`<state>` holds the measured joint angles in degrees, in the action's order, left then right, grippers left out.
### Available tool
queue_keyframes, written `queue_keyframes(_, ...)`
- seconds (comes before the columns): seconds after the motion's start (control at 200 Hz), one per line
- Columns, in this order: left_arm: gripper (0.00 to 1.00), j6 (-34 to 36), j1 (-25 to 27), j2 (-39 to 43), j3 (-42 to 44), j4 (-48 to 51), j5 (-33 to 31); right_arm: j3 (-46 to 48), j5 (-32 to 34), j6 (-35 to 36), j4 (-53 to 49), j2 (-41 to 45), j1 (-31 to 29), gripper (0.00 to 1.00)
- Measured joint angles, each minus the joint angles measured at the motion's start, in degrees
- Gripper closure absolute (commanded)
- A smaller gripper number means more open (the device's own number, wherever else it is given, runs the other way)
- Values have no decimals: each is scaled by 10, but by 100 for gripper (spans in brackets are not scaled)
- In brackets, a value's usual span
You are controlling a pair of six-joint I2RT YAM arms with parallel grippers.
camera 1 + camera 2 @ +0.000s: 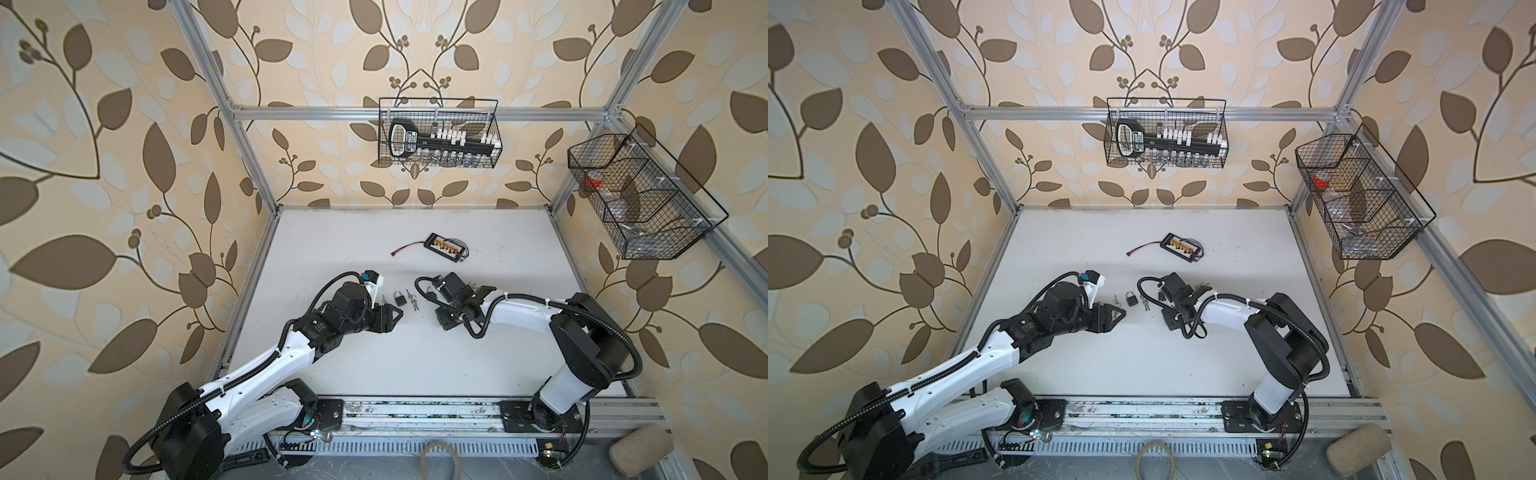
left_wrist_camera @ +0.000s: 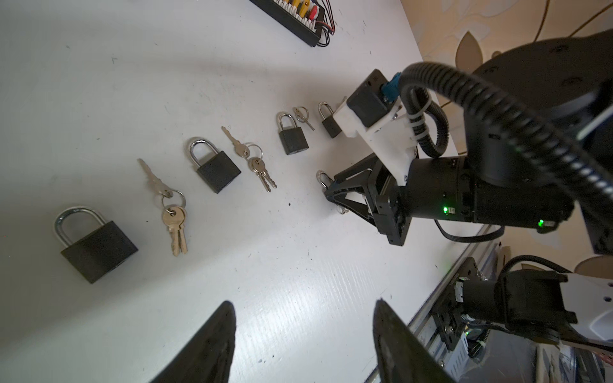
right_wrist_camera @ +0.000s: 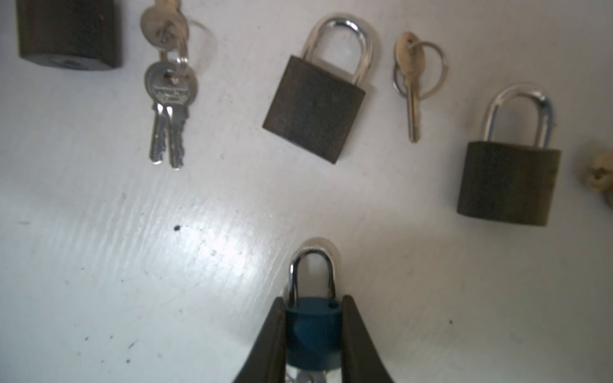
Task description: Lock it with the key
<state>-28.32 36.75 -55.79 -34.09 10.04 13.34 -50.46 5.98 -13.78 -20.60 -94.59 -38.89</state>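
Where my right gripper meets the table, its two black tapered fingers are clenched on the flanks of a small padlock. It has a blue rectangular body and a bright chrome U-shaped shackle pointing away from the wrist. Something silvery shows beneath the body (too blurred to name). My left gripper is released, with its fingers spread wide and nothing between them.

Table: white board, finely ribbed, glossy in patches, specked with dark marks.

Padlocks counted in the left wrist view: five. Four lie flat in a row:
- nearest padlock
- second padlock
- third padlock
- fourth padlock, half hidden behind my right wrist camera

All four have matte, grainy dark bodies and chrome shackles. The fifth is the held one, near the row's far end.

Key rings: three, lying between the padlocks.
- first bunch: three keys
- second bunch: three keys
- third bunch: one key

The keys have flat toothed blades and rounded heads and hang on thin wire rings.
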Motion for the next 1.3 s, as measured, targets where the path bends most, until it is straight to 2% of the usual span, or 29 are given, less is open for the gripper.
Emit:
queue_keyframes(0.09, 35, 12, 0, 11, -3, 15, -8, 15, -24, 2, 2, 42, 4, 91)
queue_keyframes(0.155, 34, 25, 0, 16, -15, 31, -13, 30, -73, 3, 12, 96, 18, 95)
queue_keyframes(0.31, 32, 62, 0, 28, -70, 46, -14, 43, -224, 17, 61, 229, 82, 100)
queue_keyframes(0.43, 31, 89, 0, 30, -120, 48, 7, 31, -345, 39, 77, 267, 98, 100)
queue_keyframes(0.57, 31, 123, 0, 20, -180, 46, 86, 12, -498, 56, 85, 268, 101, 100)
queue_keyframes(0.72, 30, 144, 0, 5, -209, 21, 190, 5, -611, 39, 120, 268, 101, 100)
queue_keyframes(0.955, 35, 154, 4, -42, -223, 6, 317, 3, -712, 3, 170, 268, 101, 100)
queue_keyframes(1.05, 39, 159, 11, -54, -223, 6, 339, 3, -729, -4, 181, 269, 101, 100)
queue_keyframes(1.3, 60, 163, 12, -57, -223, -7, 365, 3, -742, -14, 191, 284, 101, 100)
